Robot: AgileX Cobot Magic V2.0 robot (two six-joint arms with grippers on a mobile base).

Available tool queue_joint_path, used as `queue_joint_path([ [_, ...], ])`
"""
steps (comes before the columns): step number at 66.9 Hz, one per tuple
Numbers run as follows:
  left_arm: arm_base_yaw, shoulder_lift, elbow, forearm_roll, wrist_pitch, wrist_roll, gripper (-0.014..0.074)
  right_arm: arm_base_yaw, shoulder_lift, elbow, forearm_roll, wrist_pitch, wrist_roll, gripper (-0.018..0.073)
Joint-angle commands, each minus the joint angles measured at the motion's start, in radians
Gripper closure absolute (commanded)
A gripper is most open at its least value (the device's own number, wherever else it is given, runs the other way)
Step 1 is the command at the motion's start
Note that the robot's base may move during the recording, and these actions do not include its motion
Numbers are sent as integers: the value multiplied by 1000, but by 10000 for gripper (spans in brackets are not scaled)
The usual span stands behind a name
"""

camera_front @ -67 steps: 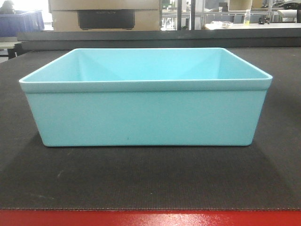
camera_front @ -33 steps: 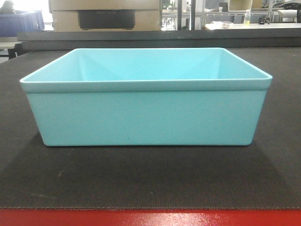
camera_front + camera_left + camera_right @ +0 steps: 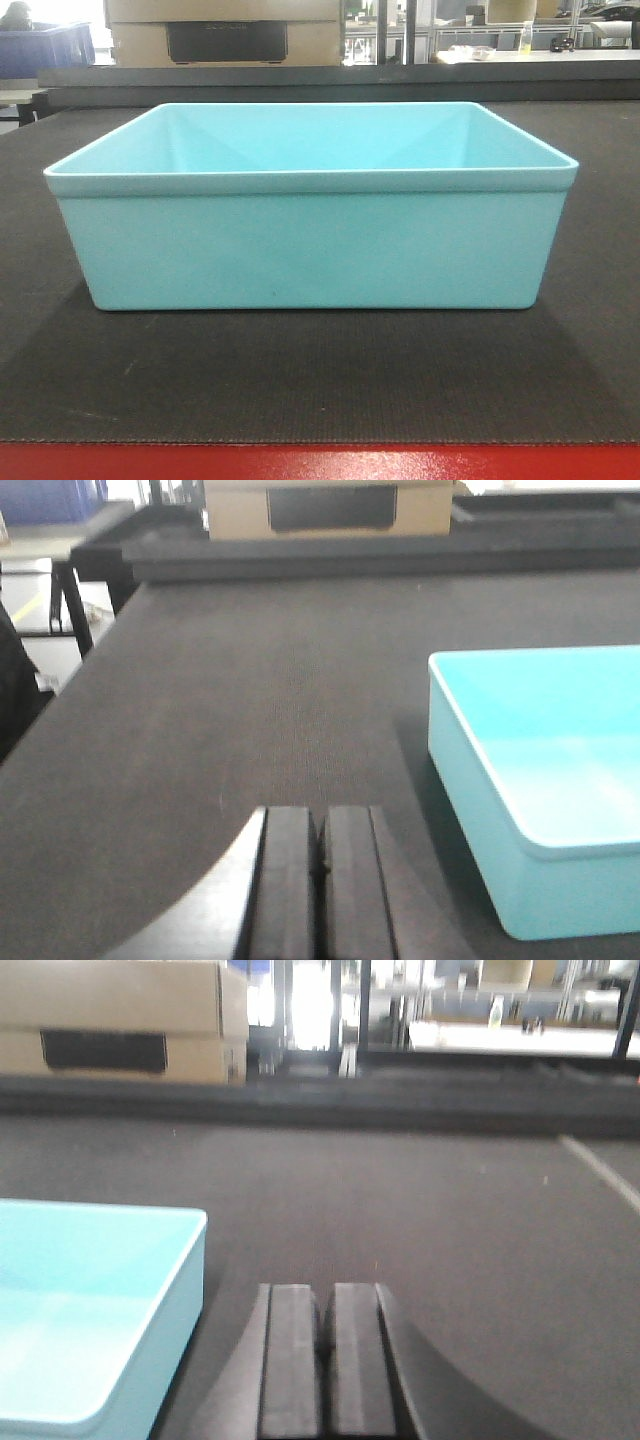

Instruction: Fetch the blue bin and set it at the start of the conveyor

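Bin first: the blue bin (image 3: 310,235) sits upright and empty on the conveyor start (image 3: 320,385), its flat base resting on the dark woven belt, well within the belt's width, with its long side facing the front camera. The rolled rim runs level all the way round, and the walls taper slightly inward toward the base. Bare belt shows in front of the tub, and a red strip (image 3: 320,462) runs along the belt's near edge at the bottom of the front view.

In the left wrist view the tub (image 3: 540,780) lies to the right of the left gripper (image 3: 320,880), apart from it, with open belt (image 3: 250,700) between. That gripper's two dark pads are pressed together with nothing between them.

In the right wrist view the tub (image 3: 95,1310) lies to the left of the right gripper (image 3: 325,1360), again apart and not touched. Its pads are likewise closed against each other and hold nothing.

Beyond the far edge of the belt stands a tan cardboard box (image 3: 222,30) with a dark rectangular cut-out. A dark blue crate (image 3: 45,48) sits at far left, and shelving (image 3: 500,30), blurred, fills the right background.
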Motion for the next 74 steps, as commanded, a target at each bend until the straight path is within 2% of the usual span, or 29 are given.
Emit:
queue_joint_path([
  [1,3,-51,0,-8,0,2,707,-3,-52,3,-9,-26,-8,720],
  [62,3,-93,11,-8,-12,2,707,-3,-65,3,-9,-26,-8,720],
  [66,17,-117,36,-8,-25,2,707,-3,-65,3,-9,-26,-8,720],
  [74,72,-169,161,-16,-133,2,707,-3,-65,3,-9,-26,-8,720],
])
